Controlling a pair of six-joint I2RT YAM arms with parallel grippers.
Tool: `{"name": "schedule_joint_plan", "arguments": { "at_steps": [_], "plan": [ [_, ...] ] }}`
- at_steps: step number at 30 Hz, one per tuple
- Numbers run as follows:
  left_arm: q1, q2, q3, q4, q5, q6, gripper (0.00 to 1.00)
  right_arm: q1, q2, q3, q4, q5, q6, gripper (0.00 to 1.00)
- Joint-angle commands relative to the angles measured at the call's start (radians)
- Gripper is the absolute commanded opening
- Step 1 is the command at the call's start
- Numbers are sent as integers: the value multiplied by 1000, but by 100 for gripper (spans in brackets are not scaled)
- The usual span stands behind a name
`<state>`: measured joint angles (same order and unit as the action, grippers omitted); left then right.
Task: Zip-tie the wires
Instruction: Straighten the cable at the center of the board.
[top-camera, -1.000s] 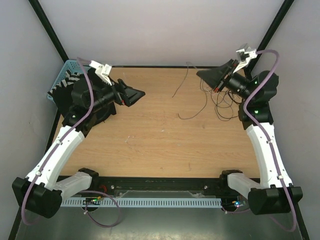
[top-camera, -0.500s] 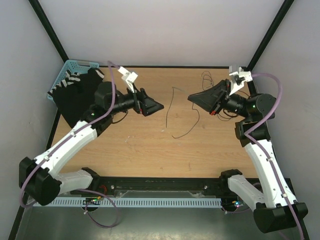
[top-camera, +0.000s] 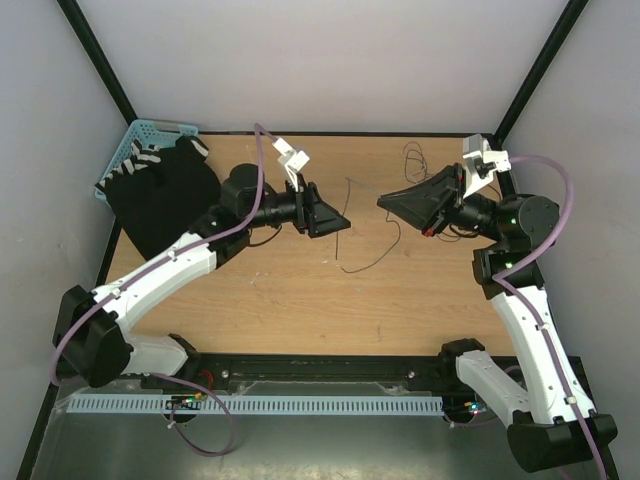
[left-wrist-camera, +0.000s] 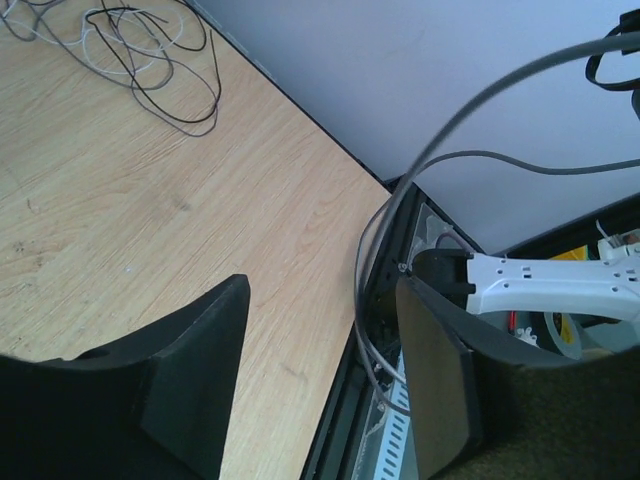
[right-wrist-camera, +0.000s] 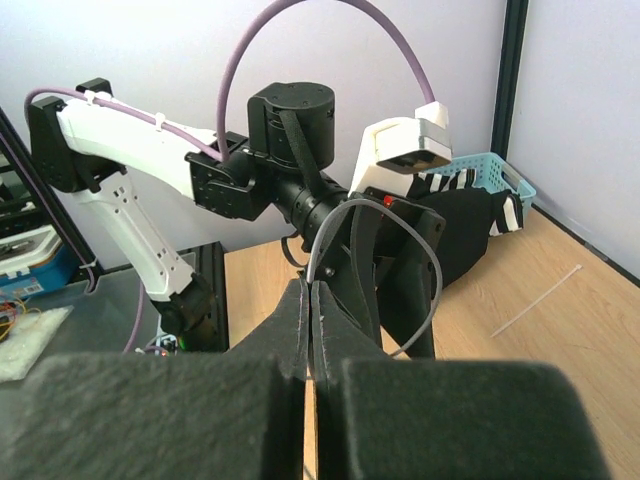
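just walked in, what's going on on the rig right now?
Wire-bundling job, early on. The right gripper is shut on one thin wire, looped up off the table. The left gripper is open, a thin strand running through the gap between its fingers, unpinched. The other wires lie in a loose tangle on the table. The zip tie lies untouched on the wood.

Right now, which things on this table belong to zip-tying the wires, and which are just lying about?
Job: thin black curling wires; straight white plastic zip tie; right gripper pinching one strand; left gripper open.
Lying about: black white-striped cloth; light blue plastic basket.
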<state>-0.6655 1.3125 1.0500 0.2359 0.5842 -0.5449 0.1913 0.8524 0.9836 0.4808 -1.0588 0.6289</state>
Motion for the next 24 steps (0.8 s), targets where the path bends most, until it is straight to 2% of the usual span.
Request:
{"name": "schedule_joint_plan", "arguments": {
  "at_steps": [1,7,9,10,12,14,17,20,24],
  "plan": [
    [-21,23,44,58,33,-5,57,5,-18,-8,34,-4,-9,0],
    [-25,34,38,57,46,-4,19,5,-30,-4,-11,39,-62,0],
    [-25,29,33,58,36,6,2,5,-33,2,-50,60,-105,0],
    [-24,22,30,57,24,11,0,5,-33,7,-79,73,-129,0],
    [-20,1,20,54,0,33,0,5,-30,25,-181,122,-223,0],
    [-17,-29,11,25,-40,72,0,5,-19,51,-354,202,-340,0],
    [-19,-80,30,-125,-157,198,0,5,15,73,-539,388,-484,0],
    [-29,-89,68,-279,-255,296,0,5,67,62,-626,545,-551,0],
    [-74,-32,123,-402,-348,370,0,5,172,95,-752,729,-597,0]
  ]
}}
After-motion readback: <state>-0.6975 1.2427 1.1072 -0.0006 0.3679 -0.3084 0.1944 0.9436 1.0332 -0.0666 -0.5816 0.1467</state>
